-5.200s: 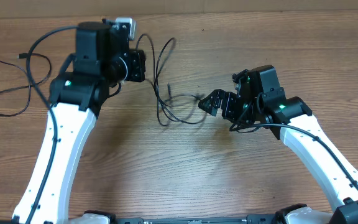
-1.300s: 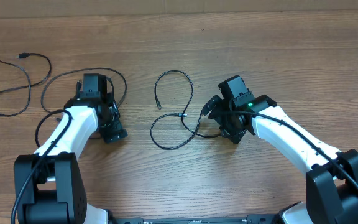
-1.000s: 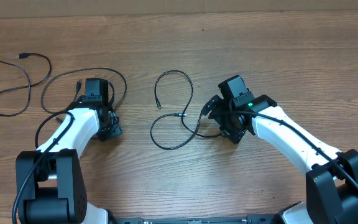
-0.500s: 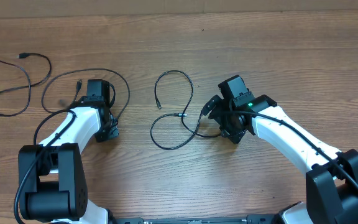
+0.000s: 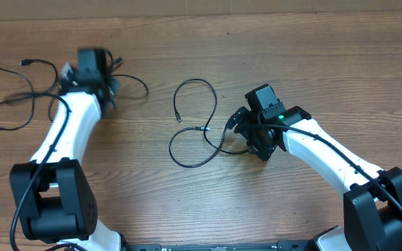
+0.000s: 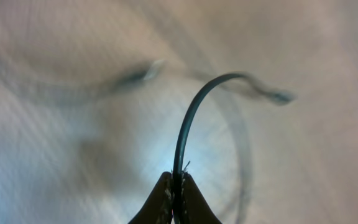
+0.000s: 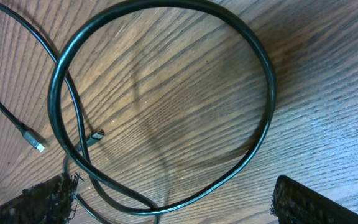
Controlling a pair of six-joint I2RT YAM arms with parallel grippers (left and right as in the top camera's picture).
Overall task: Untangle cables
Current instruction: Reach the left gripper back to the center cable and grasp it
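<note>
Overhead: flat diffuse light from above, tabletop (image 5: 326, 56) evenly bright, no glare, shadows faint. Left arm's far end (image 5: 89, 66) is motion-smeared and the strands beside it ghost. Right arm (image 5: 313, 143) is sharp, its green LED (image 5: 280, 116) not blown out.

Left wrist: nearly all smear. Only the cable (image 6: 185, 124) right at the left gripper (image 6: 178, 186) tips holds an edge. Pale bright patch just above the tips, washed-out streaks beyond.

Right wrist: crisp, wood grain sharp. Cable loop (image 7: 166, 106) ahead of the right gripper (image 7: 173, 202) throws soft shadows. Sheen on the wood to its right. Fingers (image 7: 42, 199) dark at the frame bottom.
</note>
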